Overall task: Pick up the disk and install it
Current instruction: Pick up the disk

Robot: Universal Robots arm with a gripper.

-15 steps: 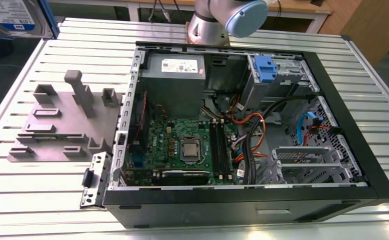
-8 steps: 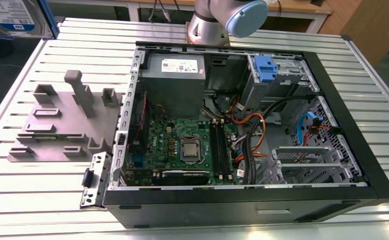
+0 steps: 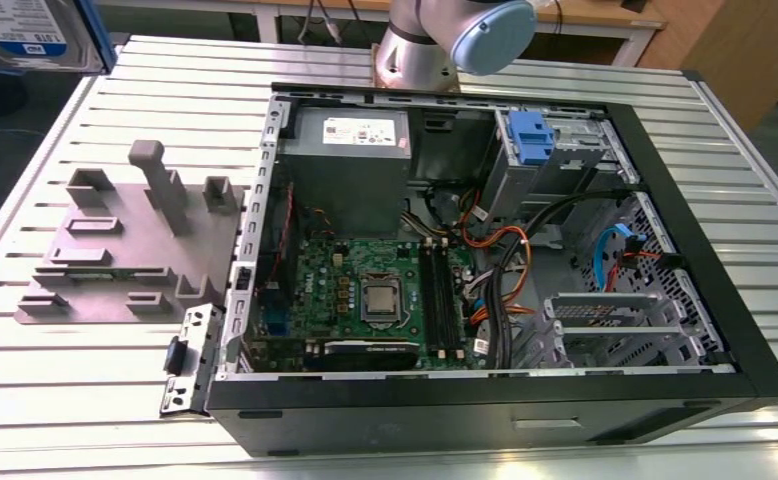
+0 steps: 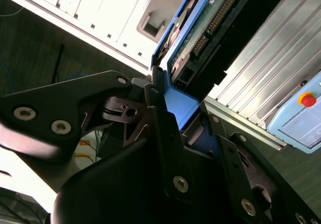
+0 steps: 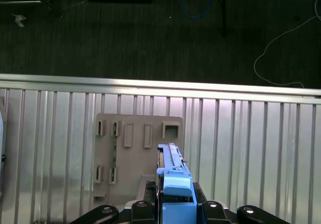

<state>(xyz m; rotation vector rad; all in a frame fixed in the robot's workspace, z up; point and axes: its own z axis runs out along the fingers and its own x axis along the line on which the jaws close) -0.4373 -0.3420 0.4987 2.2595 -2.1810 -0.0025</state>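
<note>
While gripper (image 5: 176, 208) clamps disk (image 5: 170, 158) edge-on by its blue rail (image 5: 178, 190) above grey fixture (image 5: 133, 153), a firm, square hold seems needed against slipping.

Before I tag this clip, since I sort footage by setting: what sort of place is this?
Probably a robotics lab or test bench: an open computer case lies on a ribbed metal table, a grey slotted plate sits beside it, and the gripper holds the disk.
</note>
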